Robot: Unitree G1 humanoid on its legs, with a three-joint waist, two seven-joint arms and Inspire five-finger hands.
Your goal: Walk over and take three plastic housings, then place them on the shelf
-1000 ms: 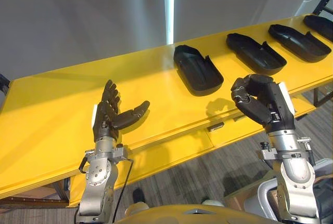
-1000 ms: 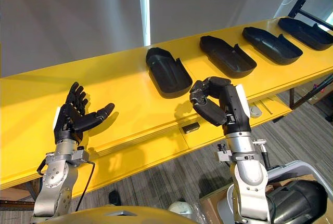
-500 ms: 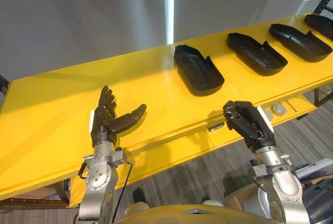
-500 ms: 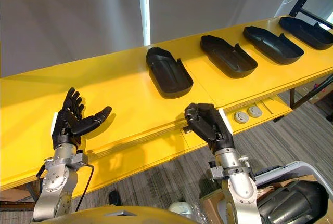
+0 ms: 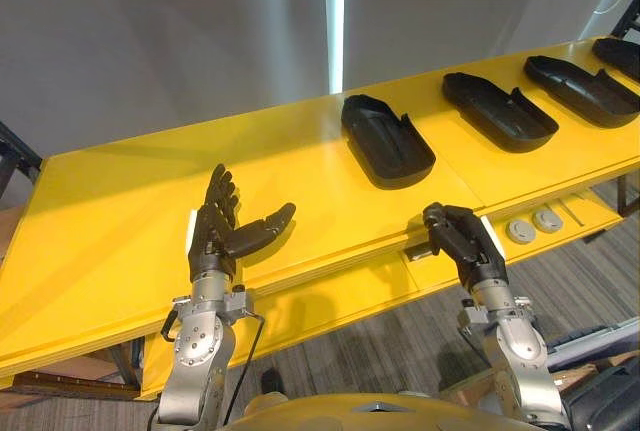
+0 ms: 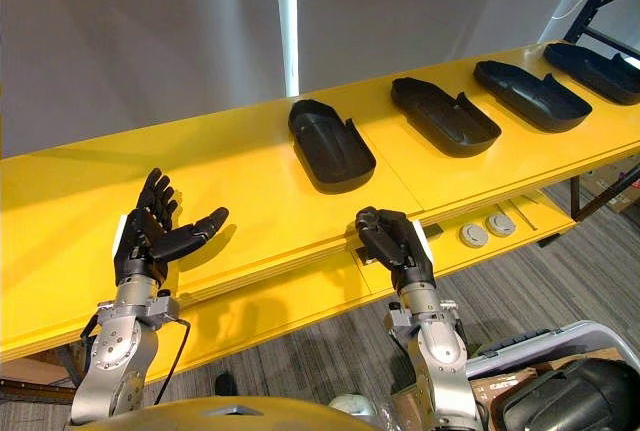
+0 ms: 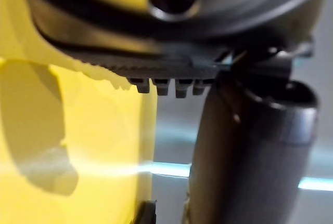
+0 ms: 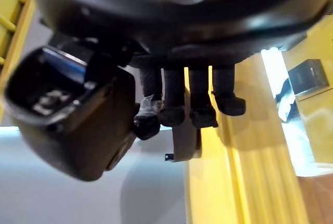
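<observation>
Matt black plastic housings [image 5: 388, 141], glossy yellow table [image 5: 120, 201]

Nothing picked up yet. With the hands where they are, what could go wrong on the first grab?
1. The right hand sits curled and low by the table edge; lifting it toward the nearest housing could clip that edge.
2. Its fingers are shut; unless they open first, it may only shove the housing.
3. The left hand is open over bare table, well away from the housings, so it probably cannot assist.

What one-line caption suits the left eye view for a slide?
Open left hand and curled right hand at a yellow table's edge; four black housings lie beyond.
</observation>
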